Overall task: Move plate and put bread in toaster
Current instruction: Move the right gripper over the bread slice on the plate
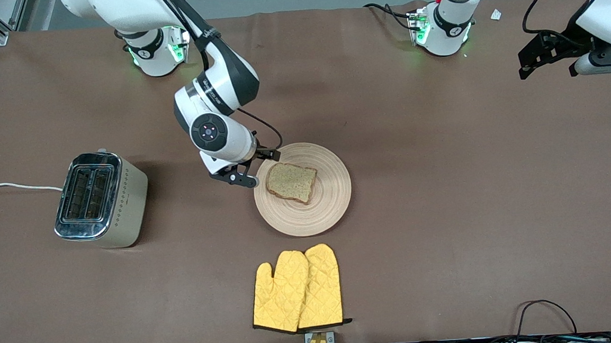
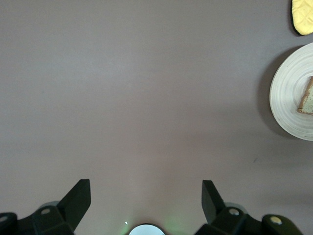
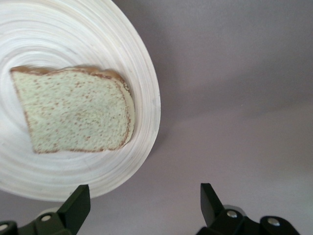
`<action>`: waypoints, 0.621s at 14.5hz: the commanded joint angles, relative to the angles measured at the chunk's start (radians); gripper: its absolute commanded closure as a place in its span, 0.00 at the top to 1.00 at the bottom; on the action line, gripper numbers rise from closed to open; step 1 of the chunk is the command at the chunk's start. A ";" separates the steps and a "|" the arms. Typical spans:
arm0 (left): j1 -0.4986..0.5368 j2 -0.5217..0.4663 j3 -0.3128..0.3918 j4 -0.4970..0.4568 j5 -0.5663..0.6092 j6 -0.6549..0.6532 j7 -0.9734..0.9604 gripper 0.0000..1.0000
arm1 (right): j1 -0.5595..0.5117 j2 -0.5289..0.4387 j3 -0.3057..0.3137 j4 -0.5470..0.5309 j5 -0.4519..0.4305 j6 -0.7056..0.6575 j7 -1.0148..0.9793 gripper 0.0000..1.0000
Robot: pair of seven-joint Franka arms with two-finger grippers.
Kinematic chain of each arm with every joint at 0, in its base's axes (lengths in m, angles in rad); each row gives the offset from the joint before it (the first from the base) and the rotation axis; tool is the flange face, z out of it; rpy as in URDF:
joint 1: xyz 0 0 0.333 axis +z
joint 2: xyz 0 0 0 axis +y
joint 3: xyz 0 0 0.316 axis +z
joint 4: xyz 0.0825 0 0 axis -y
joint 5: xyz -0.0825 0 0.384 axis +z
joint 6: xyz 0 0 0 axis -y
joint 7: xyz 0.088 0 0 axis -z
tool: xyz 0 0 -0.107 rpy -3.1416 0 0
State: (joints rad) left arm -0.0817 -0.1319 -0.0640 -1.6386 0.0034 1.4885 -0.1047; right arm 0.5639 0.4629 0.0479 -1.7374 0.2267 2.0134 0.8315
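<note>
The light-wood plate (image 1: 328, 202) lies mid-table with the slice of brown bread (image 1: 291, 182) on it. The cream toaster (image 1: 100, 201) with a chrome top stands toward the right arm's end of the table. My right gripper (image 1: 261, 168) is open and empty, low over the plate's rim on the toaster's side. In the right wrist view the plate (image 3: 139, 73) and the bread (image 3: 76, 112) lie just ahead of the open gripper (image 3: 142, 200). My left gripper (image 1: 548, 64) waits open, high over the left arm's end; its wrist view shows the gripper (image 2: 145, 196), plate (image 2: 286, 93) and bread (image 2: 307, 98).
A pair of yellow oven mitts (image 1: 298, 289) lies nearer to the front camera than the plate. The toaster's white cord (image 1: 9, 185) runs off the table's end. Cables lie along the table's front edge.
</note>
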 commanded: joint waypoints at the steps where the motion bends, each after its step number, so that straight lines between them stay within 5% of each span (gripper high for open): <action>1: -0.007 -0.018 0.003 -0.036 -0.020 0.016 0.013 1.00 | 0.047 0.036 -0.013 0.015 -0.064 0.033 0.108 0.97; 5: -0.009 -0.017 0.000 -0.067 -0.019 0.053 0.013 1.00 | 0.059 0.089 -0.013 0.028 -0.070 0.091 0.133 0.95; 9: -0.009 -0.014 0.000 -0.073 -0.020 0.085 0.013 1.00 | 0.067 0.137 -0.014 0.067 -0.099 0.105 0.169 0.81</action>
State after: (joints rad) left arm -0.0862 -0.1305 -0.0679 -1.6926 -0.0028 1.5494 -0.1020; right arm 0.6126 0.5701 0.0473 -1.7064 0.1496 2.1118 0.9667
